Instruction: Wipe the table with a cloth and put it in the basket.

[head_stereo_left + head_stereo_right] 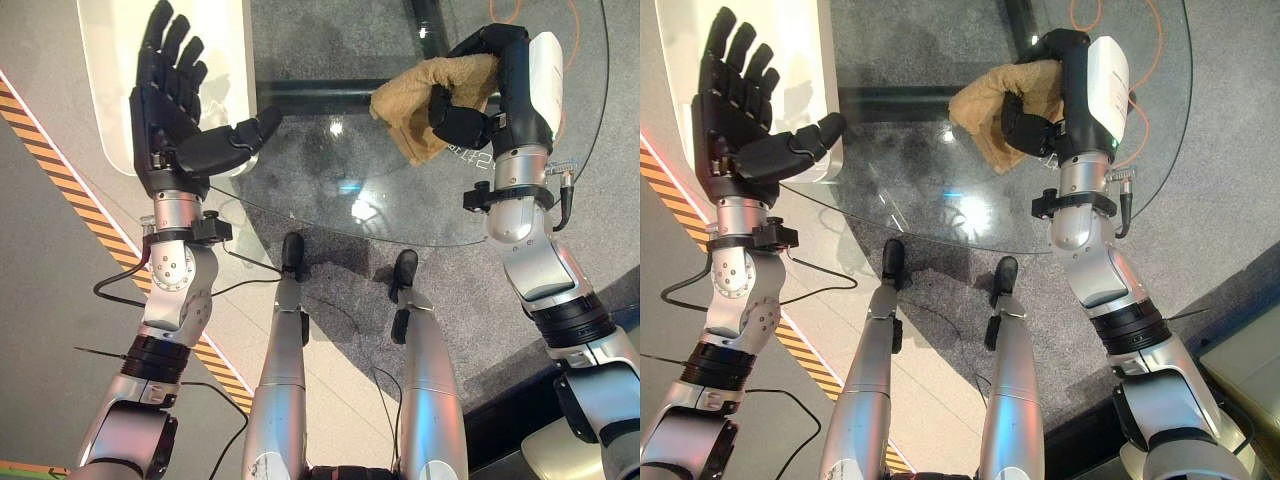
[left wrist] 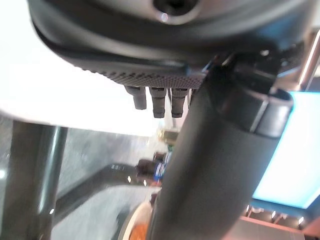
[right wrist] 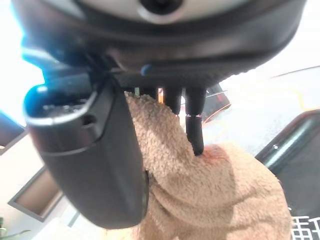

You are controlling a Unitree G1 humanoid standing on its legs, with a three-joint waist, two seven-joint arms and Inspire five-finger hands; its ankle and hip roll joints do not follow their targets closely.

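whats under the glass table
Through the glass table you see grey speckled floor and a dark frame bar. The cloth in the right robot hand hides what lies beneath it.

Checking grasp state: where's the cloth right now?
The tan cloth is bunched in the right hand, over the right part of the round glass table in the eye views.

Cloth partly hidden inside right hand

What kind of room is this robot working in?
Probably a lab or demo hall, not a home: a round glass table stands on grey carpet, striped hazard tape marks the floor, and the right hand holds a tan cloth.
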